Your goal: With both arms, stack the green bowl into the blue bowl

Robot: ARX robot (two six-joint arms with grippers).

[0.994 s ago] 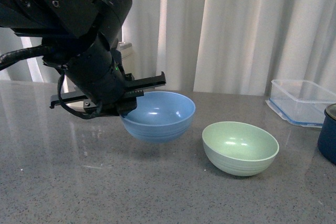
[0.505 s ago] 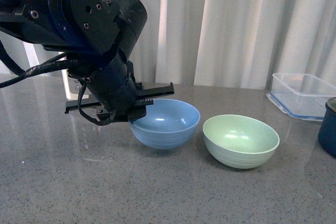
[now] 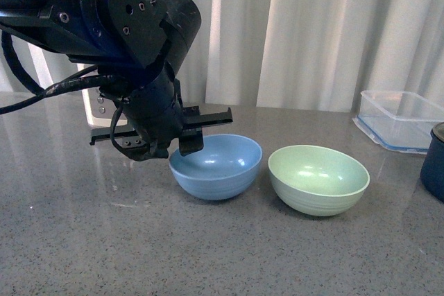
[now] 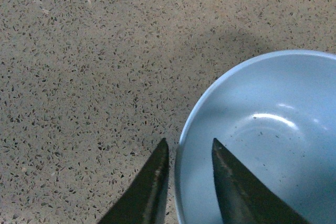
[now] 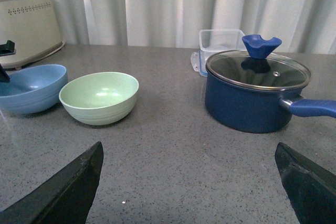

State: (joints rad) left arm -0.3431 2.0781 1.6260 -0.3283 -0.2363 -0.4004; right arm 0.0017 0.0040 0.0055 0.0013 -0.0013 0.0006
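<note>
The blue bowl [image 3: 216, 168] sits upright on the grey counter, with the green bowl [image 3: 318, 178] close beside it on the right; a narrow gap separates them. My left gripper [image 3: 186, 142] hangs at the blue bowl's left rim. In the left wrist view the left gripper [image 4: 189, 142] is open and straddles the rim of the blue bowl [image 4: 262, 140], one finger inside and one outside. My right gripper [image 5: 189, 148] is wide open over bare counter, with the green bowl [image 5: 100, 98] and the blue bowl [image 5: 31, 87] well ahead of it.
A dark navy pot [image 5: 254, 95] with a glass lid stands on the right, and a clear plastic container [image 3: 399, 126] sits behind it. A cream appliance [image 5: 29, 22] stands at the back left. White curtains close off the far side.
The left arm has brought the blue bowl down from the air onto the counter next to the green bowl. Its fingers now stand apart at the rim.
</note>
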